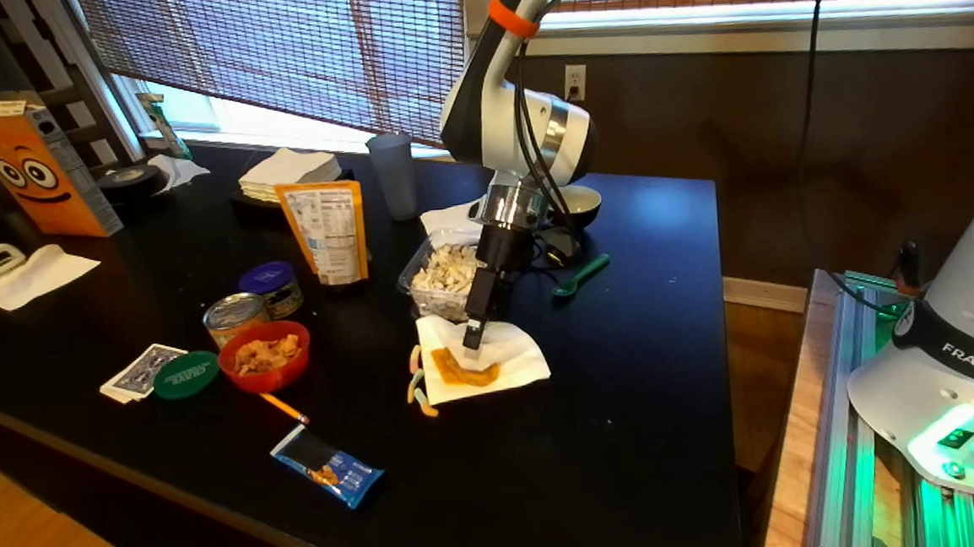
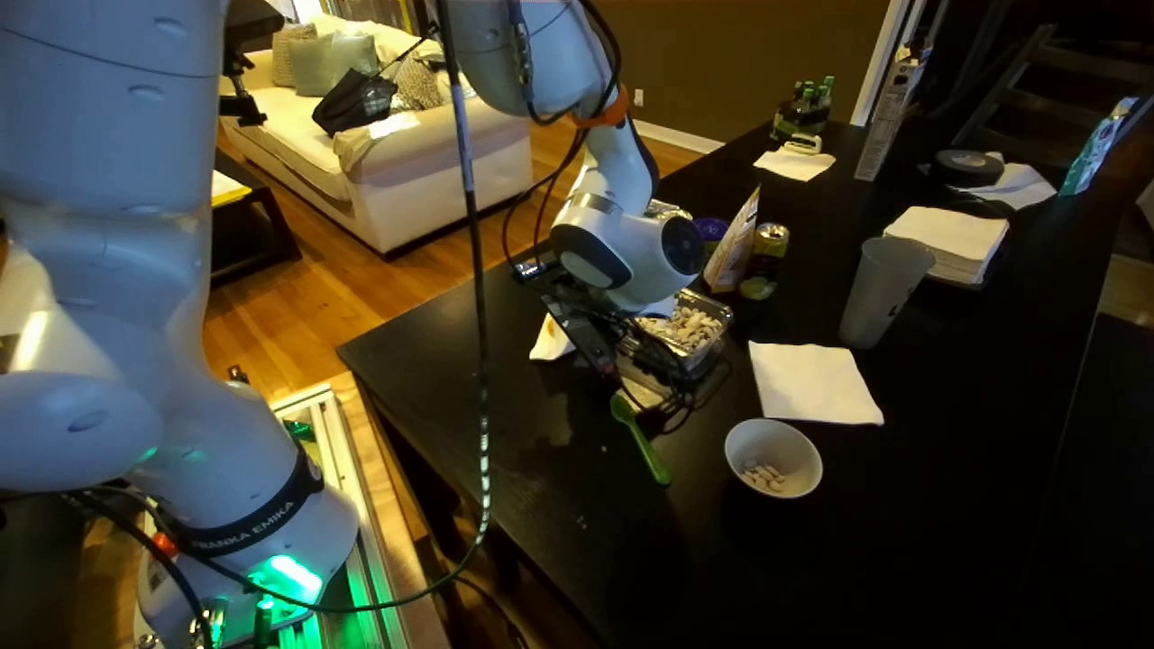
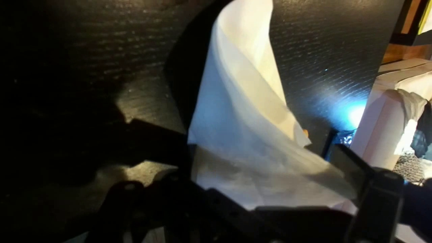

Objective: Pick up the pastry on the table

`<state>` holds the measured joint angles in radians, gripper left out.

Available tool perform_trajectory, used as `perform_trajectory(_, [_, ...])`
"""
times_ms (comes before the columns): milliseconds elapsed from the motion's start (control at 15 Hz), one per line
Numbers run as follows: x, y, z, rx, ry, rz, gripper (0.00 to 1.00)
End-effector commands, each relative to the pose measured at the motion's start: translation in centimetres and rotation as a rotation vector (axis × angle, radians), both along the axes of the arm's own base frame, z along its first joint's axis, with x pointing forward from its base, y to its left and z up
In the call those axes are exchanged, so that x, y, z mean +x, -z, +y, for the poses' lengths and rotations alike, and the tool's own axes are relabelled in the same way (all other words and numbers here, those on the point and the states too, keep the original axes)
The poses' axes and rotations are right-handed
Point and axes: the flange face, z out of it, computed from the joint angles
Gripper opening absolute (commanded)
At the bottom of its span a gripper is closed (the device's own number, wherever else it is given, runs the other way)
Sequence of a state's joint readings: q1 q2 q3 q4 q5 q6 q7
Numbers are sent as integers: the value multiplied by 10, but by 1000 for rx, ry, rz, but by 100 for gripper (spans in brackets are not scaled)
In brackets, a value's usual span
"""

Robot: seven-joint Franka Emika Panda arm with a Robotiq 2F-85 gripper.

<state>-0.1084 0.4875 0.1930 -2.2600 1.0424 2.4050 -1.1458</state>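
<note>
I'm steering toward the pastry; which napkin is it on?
The white paper napkin beneath the tool, beside the gummy worms; unlike the others, it bears the golden-brown pastry.

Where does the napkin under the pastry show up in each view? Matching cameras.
Exterior view: napkin just below picture centre, with the pastry on it.
Exterior view: only a small piece of the napkin shows, slightly left of centre.
Wrist view: napkin looms large around the middle, folded over; no pastry recognisable there.
Shared landmark: the black table, seen in all three views.
</note>
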Motion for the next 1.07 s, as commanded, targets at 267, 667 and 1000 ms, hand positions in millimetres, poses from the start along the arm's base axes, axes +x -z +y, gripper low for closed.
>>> perform_trajectory(267, [7,0,28,-131,16,-40,100])
perform_trajectory(667, [7,-6,45,-179,26,-65,100])
perform_trajectory(1000, [4,-15,48,-219,49,-76,100])
